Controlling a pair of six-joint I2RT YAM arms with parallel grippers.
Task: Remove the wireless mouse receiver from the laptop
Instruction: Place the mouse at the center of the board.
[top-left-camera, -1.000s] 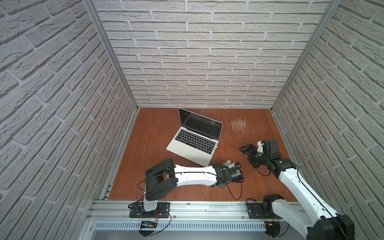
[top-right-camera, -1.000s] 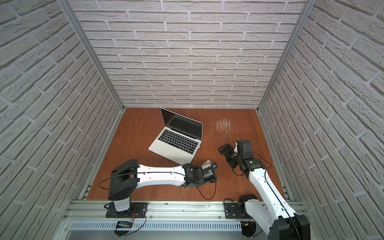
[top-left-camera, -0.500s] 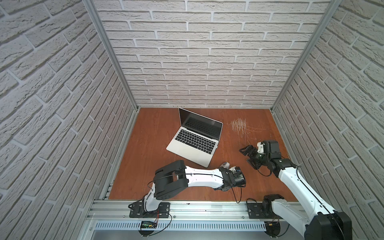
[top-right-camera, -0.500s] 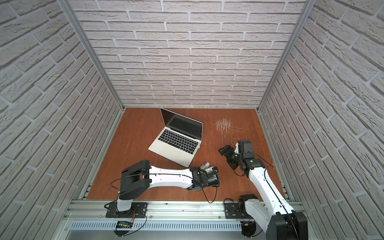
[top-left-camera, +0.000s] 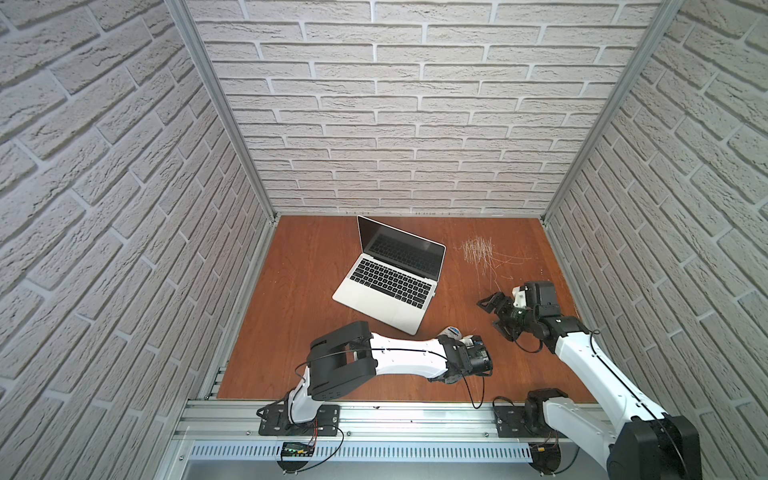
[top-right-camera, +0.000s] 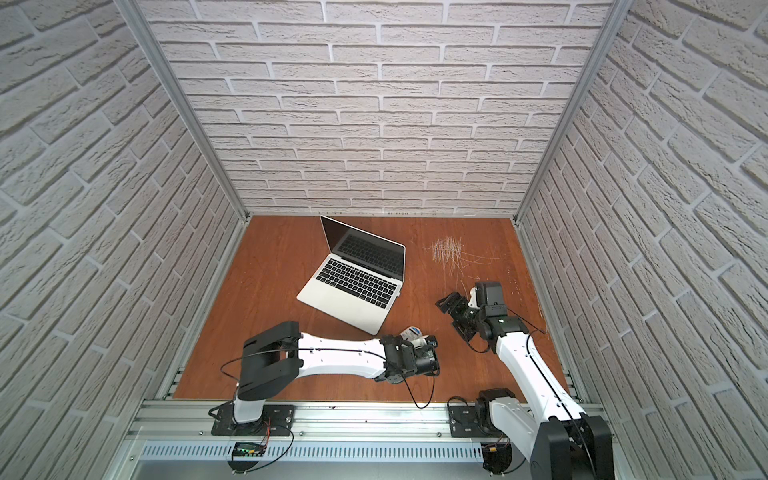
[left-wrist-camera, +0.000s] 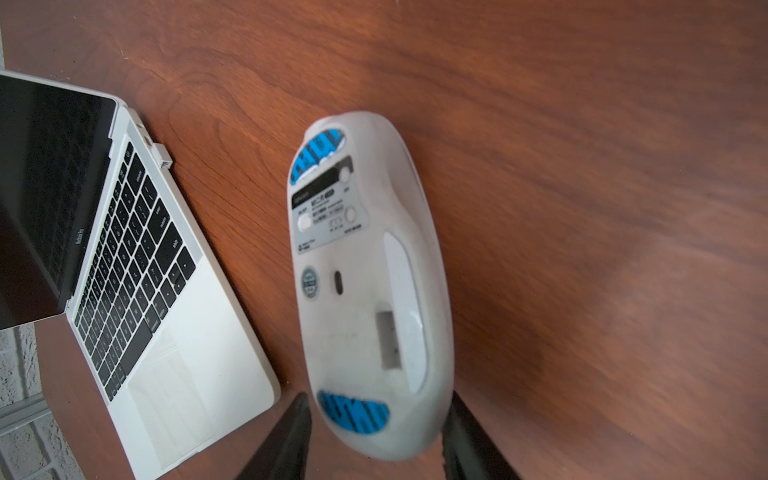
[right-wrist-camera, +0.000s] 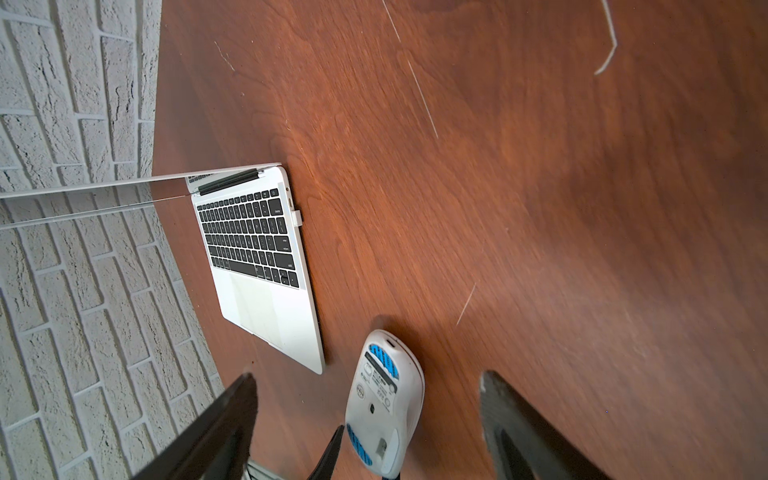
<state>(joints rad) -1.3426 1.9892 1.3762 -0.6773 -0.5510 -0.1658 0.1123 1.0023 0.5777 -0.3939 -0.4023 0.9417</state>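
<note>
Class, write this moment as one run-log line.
receiver: plugged into laptop side | mouse: underside up on table | left gripper: open, straddling mouse | right gripper: open, empty

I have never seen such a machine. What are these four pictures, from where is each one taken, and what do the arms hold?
These are two white robot arms, left and right, each ending in a two-finger gripper. Two pictures look down from above on the whole wooden table; two come from cameras on the wrists. On the table are an open silver laptop and a white mouse lying underside up. A tiny receiver sticks out of the laptop's side. The left gripper has its fingers either side of the mouse's end; whether it grips, I cannot tell. The right gripper is open and empty.
</note>
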